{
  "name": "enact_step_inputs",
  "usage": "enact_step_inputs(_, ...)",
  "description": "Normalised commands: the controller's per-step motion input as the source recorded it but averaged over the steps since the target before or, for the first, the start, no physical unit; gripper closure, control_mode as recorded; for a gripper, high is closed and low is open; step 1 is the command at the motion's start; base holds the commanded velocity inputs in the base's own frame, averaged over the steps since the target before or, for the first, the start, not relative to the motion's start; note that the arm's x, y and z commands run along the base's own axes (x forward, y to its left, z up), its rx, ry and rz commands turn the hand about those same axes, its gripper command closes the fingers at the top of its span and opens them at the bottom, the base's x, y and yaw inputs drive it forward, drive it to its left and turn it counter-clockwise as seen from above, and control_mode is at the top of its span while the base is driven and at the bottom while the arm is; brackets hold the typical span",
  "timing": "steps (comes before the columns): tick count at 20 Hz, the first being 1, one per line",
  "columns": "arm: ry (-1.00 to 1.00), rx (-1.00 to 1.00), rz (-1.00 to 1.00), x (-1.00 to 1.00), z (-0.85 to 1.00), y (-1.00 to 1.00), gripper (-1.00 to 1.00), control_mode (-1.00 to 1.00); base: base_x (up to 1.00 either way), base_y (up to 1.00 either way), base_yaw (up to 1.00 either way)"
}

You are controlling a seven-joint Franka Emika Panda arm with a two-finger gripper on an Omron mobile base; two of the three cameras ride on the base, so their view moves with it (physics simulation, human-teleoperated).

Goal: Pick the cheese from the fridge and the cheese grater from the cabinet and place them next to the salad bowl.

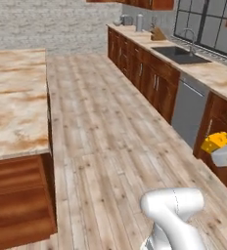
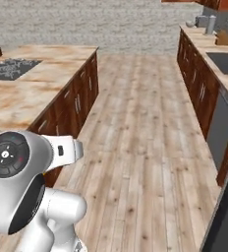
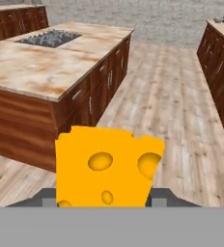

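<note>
My gripper point(image 3: 104, 198) is shut on the cheese point(image 3: 106, 166), a yellow-orange wedge with holes that stands upright between the two grey fingertips point(image 3: 47, 198). From the left base camera the cheese point(image 1: 215, 142) hangs at the far right edge, over the floor in front of the lower cabinets, with the white hand of the gripper point(image 1: 220, 148) just behind it. A dark grey panel point(image 2: 226, 216) at the lower right may be part of the fridge. Reddish-brown wall cabinets point(image 1: 154, 4) hang far off over the counter. The cheese grater and the salad bowl are out of view.
A marble-topped island point(image 2: 37, 93) with a cooktop point(image 2: 12, 69) lies to the left. Along the right runs a counter point(image 1: 218, 73) with a sink point(image 1: 179, 53) and a grey dishwasher point(image 1: 188, 110). Wooden floor point(image 1: 110, 136) stretches between them.
</note>
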Motion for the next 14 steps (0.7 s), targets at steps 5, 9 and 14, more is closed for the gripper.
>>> enact_step_inputs(5, 0.0, 0.0, 0.0, 0.0, 0.0, 0.0, 1.0, 1.0, 0.35, 0.67, 0.33)
enact_step_inputs(9, 0.0, 0.0, 0.0, 0.0, 0.0, 0.0, 1.0, 1.0, 0.01, 0.75, 0.33)
enact_step_inputs(14, 0.0, 0.0, 0.0, 0.0, 0.0, 0.0, 1.0, 1.0, 0.0, 0.65, 0.36)
